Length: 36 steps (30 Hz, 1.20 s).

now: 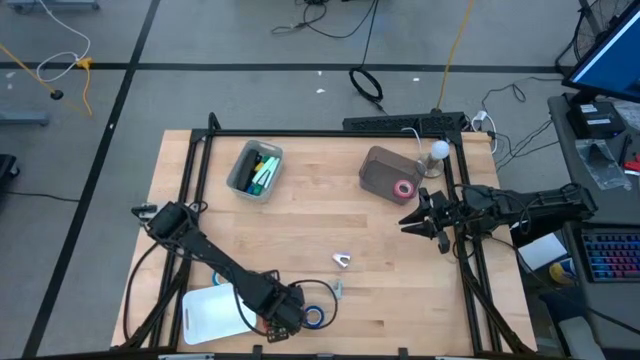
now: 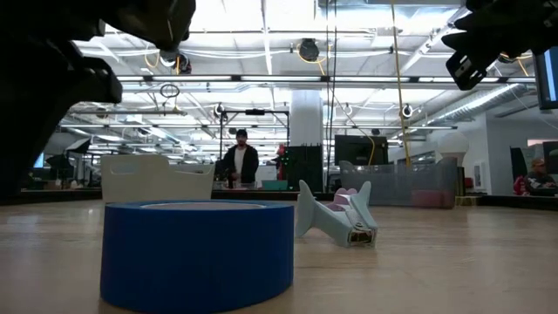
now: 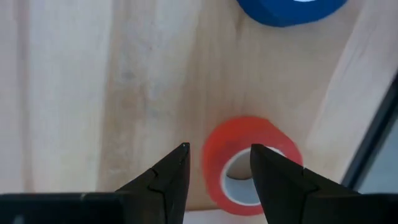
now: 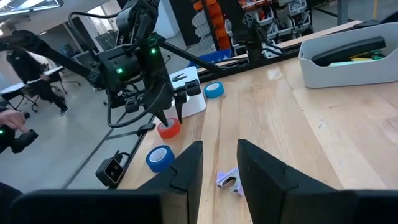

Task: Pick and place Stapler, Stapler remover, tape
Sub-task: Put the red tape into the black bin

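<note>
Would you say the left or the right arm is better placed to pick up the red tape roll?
Left: the left gripper hovers open over the red tape roll; the right gripper waits across the table.

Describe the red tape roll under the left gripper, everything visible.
The red tape roll is a small ring with a pale inner core, lying flat on the wooden table near its edge. The left gripper hangs just above it, fingers open, one over its hole, not gripping it. A blue tape roll lies apart nearby.
</note>
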Motion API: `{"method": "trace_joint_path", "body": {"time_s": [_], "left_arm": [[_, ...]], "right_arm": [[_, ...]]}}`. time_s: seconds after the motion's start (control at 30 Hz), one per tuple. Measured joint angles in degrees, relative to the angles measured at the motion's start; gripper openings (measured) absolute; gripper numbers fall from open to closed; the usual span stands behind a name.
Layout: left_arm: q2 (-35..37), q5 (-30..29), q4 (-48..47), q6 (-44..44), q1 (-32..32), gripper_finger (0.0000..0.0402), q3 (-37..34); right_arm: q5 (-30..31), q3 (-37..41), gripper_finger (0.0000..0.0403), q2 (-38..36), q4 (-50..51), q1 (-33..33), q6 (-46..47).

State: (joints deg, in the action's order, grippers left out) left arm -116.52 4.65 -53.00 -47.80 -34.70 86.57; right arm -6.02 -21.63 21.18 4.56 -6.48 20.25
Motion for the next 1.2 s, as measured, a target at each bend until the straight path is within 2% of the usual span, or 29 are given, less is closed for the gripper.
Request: {"method": "trace_joint_path", "body": {"time_s": [0.27, 0.87, 1.2], "left_arm": [[-0.53, 0.81, 0.07, 4.2, -0.33, 0.0168, 0.02], [-0.32, 1.37, 1.2, 4.68, -0.64, 0.0168, -2.58], [-0.32, -0.18, 1.6, 12.51, -0.67, 0.0168, -2.65]], "right_arm": [[0.02, 0.0, 0.0091, -0.01, 0.0, -0.01, 0.02], [0.04, 0.0, 0.0091, -0.01, 0.02, 0.0, -0.37], [0.04, 0.0, 0.0091, -0.01, 0.02, 0.0, -0.59]]}}
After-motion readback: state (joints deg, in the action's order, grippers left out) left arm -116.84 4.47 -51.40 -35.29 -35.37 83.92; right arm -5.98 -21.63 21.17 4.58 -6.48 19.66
